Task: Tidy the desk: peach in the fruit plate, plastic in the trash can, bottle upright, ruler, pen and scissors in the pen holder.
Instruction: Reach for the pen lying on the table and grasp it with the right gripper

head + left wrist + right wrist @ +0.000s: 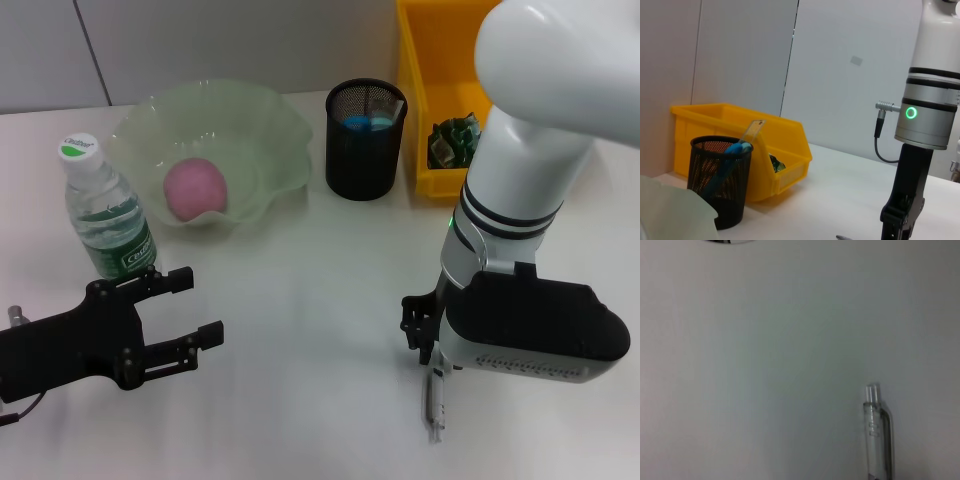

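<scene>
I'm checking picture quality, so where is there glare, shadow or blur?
Head view: the pale-green ruffled glass fruit plate shows soft glare; a faint shadow lies beneath the right pincer. Left wrist view: that plate's near rim is blurred. Right wrist view: the slim grey-white pen looks soft.

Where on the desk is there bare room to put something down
Bare patch: mid-desk, bordered by the fruit plate and pen holder behind, left gripper and right gripper at the sides. Crowded: the back row, with bottle and pen holder; the pen lies under the right gripper.
</scene>
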Controlling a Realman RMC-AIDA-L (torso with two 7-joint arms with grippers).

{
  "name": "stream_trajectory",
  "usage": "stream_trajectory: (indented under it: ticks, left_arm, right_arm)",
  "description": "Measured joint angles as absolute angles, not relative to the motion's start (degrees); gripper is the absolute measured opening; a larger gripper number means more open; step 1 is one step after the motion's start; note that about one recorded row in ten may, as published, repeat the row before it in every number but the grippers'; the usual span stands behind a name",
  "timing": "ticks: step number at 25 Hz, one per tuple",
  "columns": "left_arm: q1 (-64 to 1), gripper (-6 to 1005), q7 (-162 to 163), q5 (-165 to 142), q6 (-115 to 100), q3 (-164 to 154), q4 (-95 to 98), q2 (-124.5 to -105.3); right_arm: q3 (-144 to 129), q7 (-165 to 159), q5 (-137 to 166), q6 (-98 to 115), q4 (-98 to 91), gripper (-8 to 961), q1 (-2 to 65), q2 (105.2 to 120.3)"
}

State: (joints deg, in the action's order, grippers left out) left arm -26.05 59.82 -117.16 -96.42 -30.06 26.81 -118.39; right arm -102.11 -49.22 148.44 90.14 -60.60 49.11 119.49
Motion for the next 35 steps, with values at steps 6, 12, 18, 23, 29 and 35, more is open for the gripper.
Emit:
stream_trajectory:
  ticks: [6, 12, 18, 23, 29, 35]
  left_arm:
    - [-26.02, 704, 59.75, -117.15, -96.42, -30.05, 26.81, -118.31]
    - [-26.01, 702, 59.76, -117.16, -96.42, -30.05, 26.81, -118.29]
    - [-26.01, 701, 59.88, -117.16, -96.40, -30.05, 26.81, -118.30]
    - [-25.94, 700, 59.87, -117.16, -96.20, -30.05, 26.87, -118.30]
    - [-25.97, 698, 59.97, -117.16, -96.17, -30.05, 26.90, -118.30]
    - [-26.13, 697, 60.10, -117.14, -96.10, -30.05, 27.36, -118.21]
  right_arm:
    - [-102.11, -49.22, 148.27, 89.94, -60.03, 304, 49.22, 119.60]
    - [-101.94, -49.22, 148.24, 89.88, -59.51, 304, 49.63, 119.62]
    - [-101.80, -49.21, 147.77, 89.75, -57.98, 303, 50.65, 119.62]
    - [-101.77, -48.93, 147.45, 89.22, -56.51, 303, 51.31, 119.62]
    - [-101.77, -48.73, 147.45, 89.15, -56.20, 303, 51.48, 119.62]
    - [-101.56, -48.08, 147.45, 89.03, -55.06, 303, 52.21, 119.62]
